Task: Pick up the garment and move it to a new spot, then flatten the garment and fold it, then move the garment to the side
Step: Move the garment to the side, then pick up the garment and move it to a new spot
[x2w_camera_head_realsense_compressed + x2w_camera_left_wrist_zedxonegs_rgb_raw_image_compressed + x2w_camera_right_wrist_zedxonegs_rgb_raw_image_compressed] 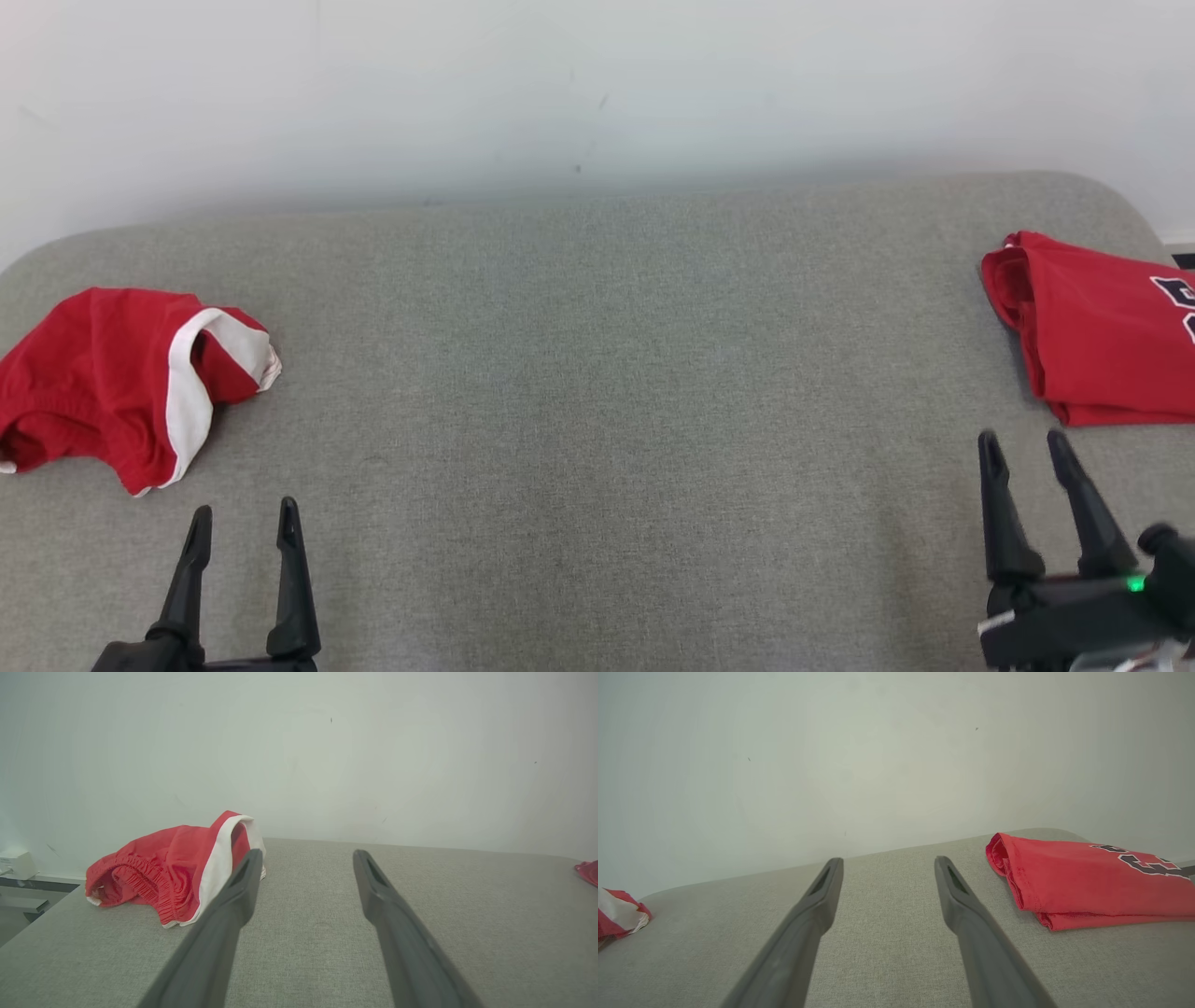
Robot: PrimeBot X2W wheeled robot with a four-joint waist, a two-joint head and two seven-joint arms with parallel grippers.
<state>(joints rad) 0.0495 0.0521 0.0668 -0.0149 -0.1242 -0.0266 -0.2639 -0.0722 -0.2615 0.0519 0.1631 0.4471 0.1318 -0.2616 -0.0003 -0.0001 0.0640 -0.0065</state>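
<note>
We take the crumpled red shorts, at the left end of the grey table, as the garment in hand; a folded red shirt lies at the table's right end. To lift them well, we would bring the left gripper in low over the table and pinch a bunched fold by the elastic waistband, not the loose white-striped hem. Both sets of jaws stand spread and empty. From the table's near edge, the left gripper has the shorts just beyond it and to its left, not touching; the right gripper, at the table's near right, is well apart from them
</note>
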